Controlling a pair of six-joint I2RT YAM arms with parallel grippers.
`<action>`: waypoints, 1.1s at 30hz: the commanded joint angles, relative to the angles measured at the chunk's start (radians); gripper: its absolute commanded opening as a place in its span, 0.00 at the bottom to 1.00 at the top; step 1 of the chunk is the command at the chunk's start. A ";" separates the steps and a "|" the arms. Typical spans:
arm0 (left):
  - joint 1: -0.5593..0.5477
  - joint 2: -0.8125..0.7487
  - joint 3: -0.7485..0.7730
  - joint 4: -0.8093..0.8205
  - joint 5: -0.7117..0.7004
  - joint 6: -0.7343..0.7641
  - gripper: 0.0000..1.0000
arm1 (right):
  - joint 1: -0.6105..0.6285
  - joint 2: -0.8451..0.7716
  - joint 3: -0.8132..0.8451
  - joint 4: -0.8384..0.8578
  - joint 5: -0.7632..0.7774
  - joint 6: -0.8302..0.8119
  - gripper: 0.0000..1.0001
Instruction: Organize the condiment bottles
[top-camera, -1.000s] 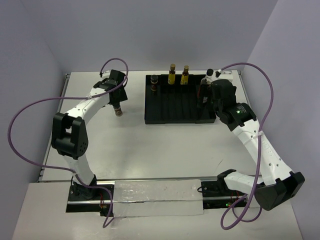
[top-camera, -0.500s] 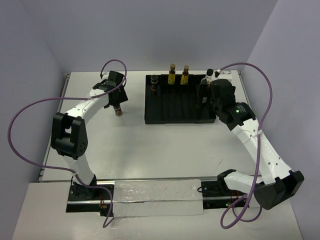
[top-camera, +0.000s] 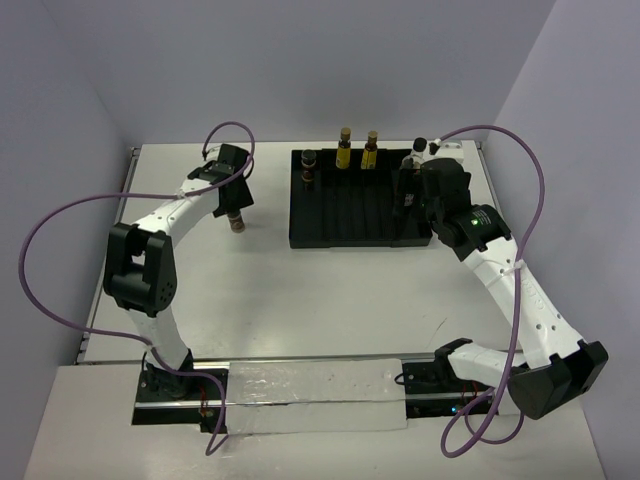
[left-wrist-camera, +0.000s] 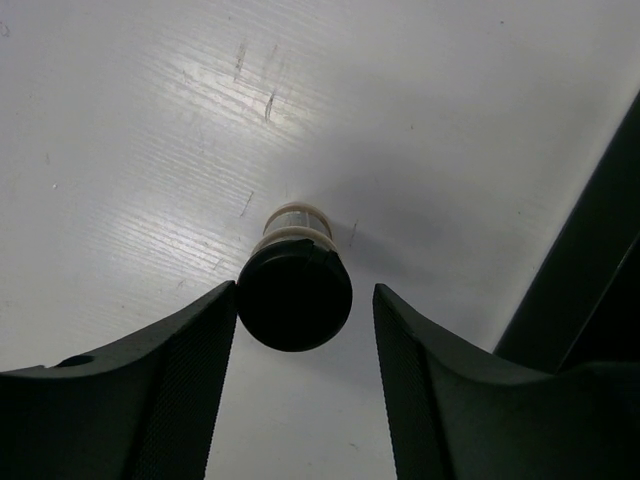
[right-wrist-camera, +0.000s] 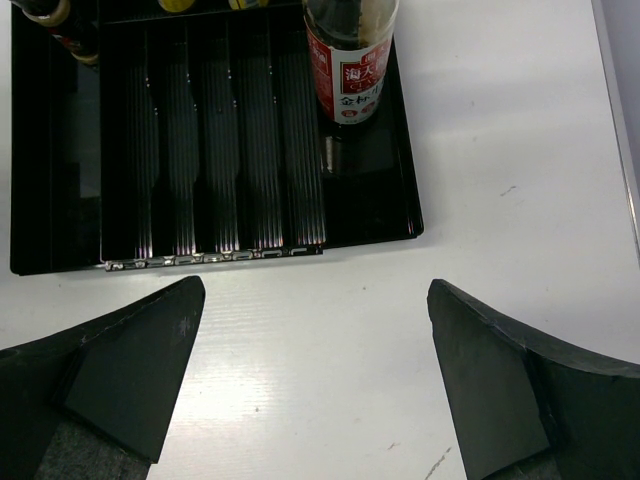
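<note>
We are at pickup: our closing left gripper (left-wrist-camera: 305, 298) straddles the small brown black-lidded bottle (left-wrist-camera: 294, 305) toward the counter's (top-camera: 300, 300) far-left corner. Next we finish clenching. Our right gripper (right-wrist-camera: 315, 290) gapes empty.

1 short brown bottle (top-camera: 236, 222) with a black lid stands upright on the table (top-camera: 300, 300), left of the black tray (top-camera: 350, 215). Along the tray's far edge stand 1 dark bottle (top-camera: 309, 166) and 2 yellow bottles (top-camera: 344, 152) (top-camera: 370, 152). 1 red-labelled bottle (right-wrist-camera: 350, 60) stands upright at its right side.
</note>
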 joint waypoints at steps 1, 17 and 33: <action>0.006 0.012 -0.007 0.043 -0.014 -0.011 0.62 | -0.003 0.011 0.018 0.030 0.001 -0.001 1.00; -0.065 -0.034 0.185 -0.047 0.006 0.059 0.10 | -0.003 0.008 0.036 0.022 -0.006 -0.001 1.00; -0.194 0.274 0.640 -0.070 0.188 0.108 0.10 | -0.006 -0.101 0.064 -0.061 0.075 -0.001 1.00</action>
